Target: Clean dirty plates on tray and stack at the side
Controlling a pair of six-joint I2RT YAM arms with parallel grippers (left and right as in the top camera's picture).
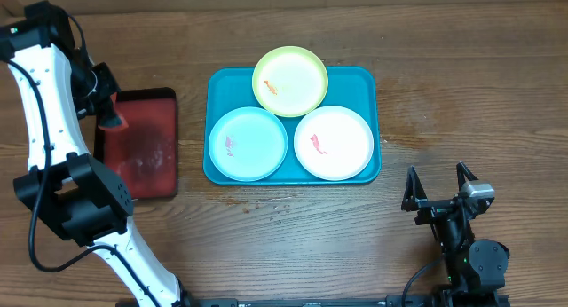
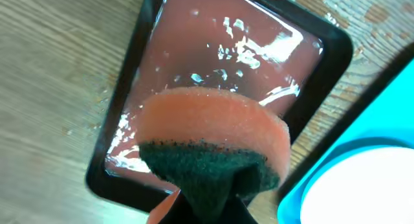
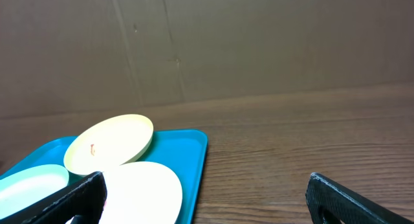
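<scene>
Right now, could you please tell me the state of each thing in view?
Yellow-green round plastic plate: orange smear.
Light blue round plastic plate: red smear.
White round plastic plate: red smear.
Teal rectangular plastic tray: holds all three plates.
Dark red black-rimmed tray: wet-looking.
Orange-green sponge: gripped.
Left gripper: shut on sponge.
Right gripper: open, empty.

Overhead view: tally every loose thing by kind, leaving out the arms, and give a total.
Plates: 3 (yellow-green plate, light blue plate, white plate)
Trays: 2 (teal tray, dark red tray)
Sponges: 1 (orange sponge)
Total: 6
</scene>
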